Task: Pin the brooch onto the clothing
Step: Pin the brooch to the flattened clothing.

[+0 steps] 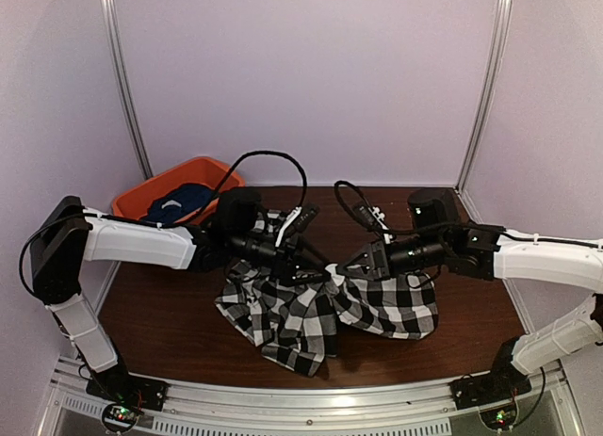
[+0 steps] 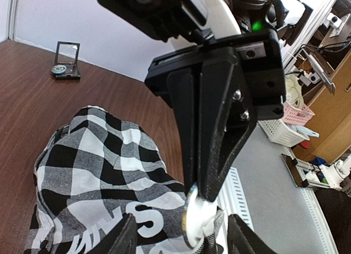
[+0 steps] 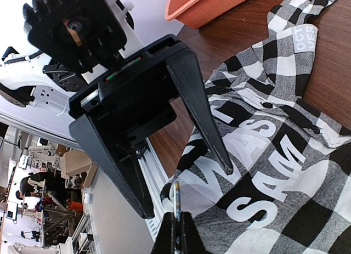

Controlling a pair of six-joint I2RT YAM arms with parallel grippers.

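The right gripper is clamped on a round silver metal brooch, held edge-down.
The brooch sits directly over the lettering on the black-and-white checked shirt; whether they touch is unclear. The left gripper, fingers apart, straddles that same fold.

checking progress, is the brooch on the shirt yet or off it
Off: the brooch is pinched in the shut right gripper, above the checked shirt. Whether it touches the shirt, cannot tell.

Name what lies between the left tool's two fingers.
The silver brooch, pinched by the shut right tool, above the checked shirt; the left wrist view shows it.
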